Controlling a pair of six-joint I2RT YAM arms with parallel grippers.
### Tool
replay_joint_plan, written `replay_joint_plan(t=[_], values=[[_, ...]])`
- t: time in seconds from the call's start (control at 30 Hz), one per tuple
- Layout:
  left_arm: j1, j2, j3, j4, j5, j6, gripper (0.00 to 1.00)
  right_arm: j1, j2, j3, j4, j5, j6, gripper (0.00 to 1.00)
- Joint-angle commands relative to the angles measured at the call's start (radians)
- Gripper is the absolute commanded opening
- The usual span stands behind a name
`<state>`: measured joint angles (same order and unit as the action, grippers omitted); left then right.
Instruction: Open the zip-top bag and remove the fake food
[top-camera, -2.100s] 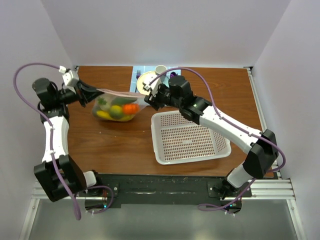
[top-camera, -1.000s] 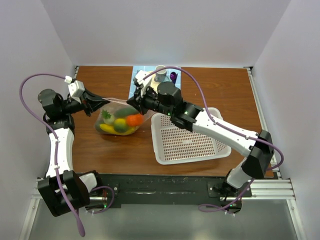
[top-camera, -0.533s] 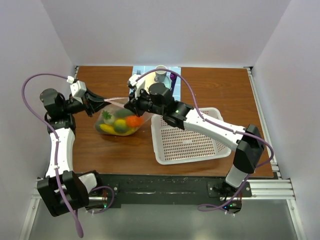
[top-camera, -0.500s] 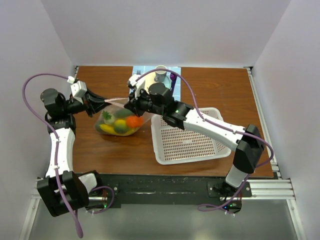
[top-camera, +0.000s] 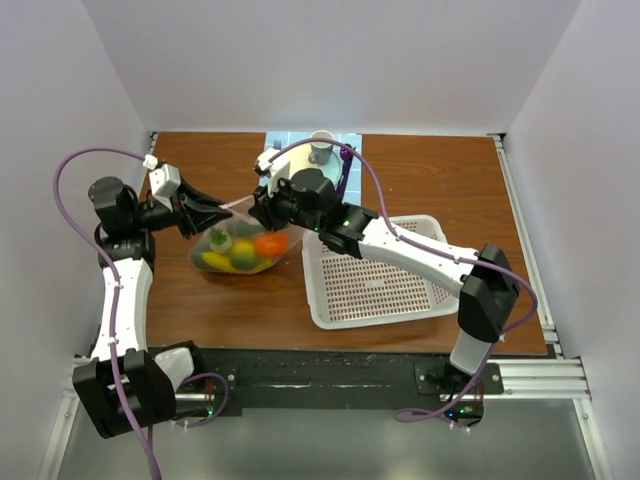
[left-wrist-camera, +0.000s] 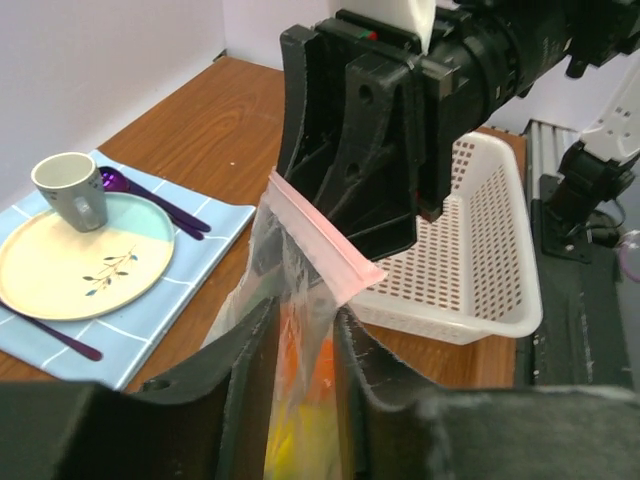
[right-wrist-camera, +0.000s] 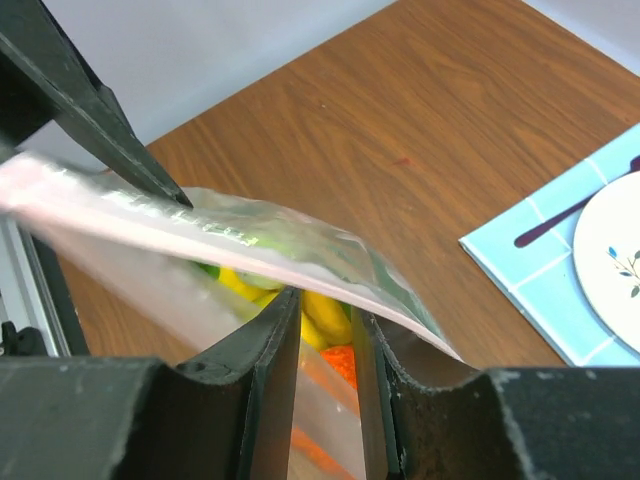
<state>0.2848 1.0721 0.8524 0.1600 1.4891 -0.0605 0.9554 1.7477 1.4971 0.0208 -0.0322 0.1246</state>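
The zip-top bag (top-camera: 238, 247) hangs just above the table between my two grippers, its pink zipper strip (left-wrist-camera: 322, 238) on top. The fake food (top-camera: 266, 243) lies inside it: orange, yellow and green pieces. My left gripper (top-camera: 207, 213) is slightly open at the bag's left top edge, with plastic between its fingers in the left wrist view (left-wrist-camera: 305, 322). My right gripper (top-camera: 262, 210) is close beside it, partly open at the bag's rim by the strip (right-wrist-camera: 325, 312). Yellow and orange food (right-wrist-camera: 340, 365) shows through the plastic there.
A white perforated basket (top-camera: 380, 275) stands right of the bag, under my right forearm, and shows in the left wrist view (left-wrist-camera: 480, 250). At the back lies a blue placemat (left-wrist-camera: 185, 260) with a plate (left-wrist-camera: 70, 262), a cup (left-wrist-camera: 68, 188) and purple cutlery. White walls enclose the table.
My right gripper has moved left along the bag's top towards my left gripper, which has moved right. The bag's top is now short and bunched between them.
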Motion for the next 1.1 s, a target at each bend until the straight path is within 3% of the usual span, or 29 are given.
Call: replay_joint_plan(t=[0.0,0.07,0.2,0.47,0.5,0.57,0.63,0.67,0.7,0.73,0.77,0.8,0.87,1.07], values=[[-0.013,-0.018,0.014,0.003,0.217,-0.025,0.43,0.003,0.016,-0.011,0.002,0.006,0.021,0.31],[-0.013,-0.014,0.013,0.056,0.217,-0.105,0.47,0.012,0.024,-0.043,-0.016,-0.037,0.032,0.33],[0.022,0.005,0.019,0.384,0.215,-0.355,0.50,0.048,0.012,-0.145,-0.018,-0.072,0.049,0.33],[0.209,0.167,0.214,0.395,0.217,-0.432,0.54,0.121,0.006,-0.310,0.034,-0.077,0.119,0.34],[0.221,0.192,0.205,0.415,0.217,-0.436,0.63,0.129,0.013,-0.316,0.041,-0.068,0.125,0.36],[0.244,0.254,0.122,0.510,0.217,-0.514,0.69,0.152,0.024,-0.331,0.044,-0.060,0.132,0.41],[0.248,0.291,0.026,0.903,0.217,-0.664,0.71,0.169,0.036,-0.339,0.047,-0.040,0.130,0.55],[0.248,0.345,-0.062,1.081,0.217,-0.885,0.71,0.189,0.036,-0.345,0.045,-0.025,0.126,0.62],[0.244,0.380,-0.091,1.394,0.217,-0.995,0.71,0.201,0.038,-0.347,0.039,-0.003,0.119,0.73],[0.241,0.420,-0.108,1.532,0.217,-1.104,0.71,0.212,0.042,-0.348,0.036,0.027,0.107,0.77],[0.241,0.512,-0.116,1.673,0.221,-1.321,0.70,0.230,0.047,-0.348,0.033,0.031,0.103,0.81],[0.243,0.543,-0.113,1.717,0.221,-1.337,0.70,0.239,0.053,-0.347,0.025,0.060,0.102,0.90],[0.252,0.587,-0.128,1.719,0.221,-1.325,0.71,0.262,0.071,-0.345,0.022,0.126,0.093,0.99],[0.203,0.588,-0.170,1.725,0.220,-1.272,0.78,0.307,0.090,-0.385,0.054,0.389,0.099,0.99]])
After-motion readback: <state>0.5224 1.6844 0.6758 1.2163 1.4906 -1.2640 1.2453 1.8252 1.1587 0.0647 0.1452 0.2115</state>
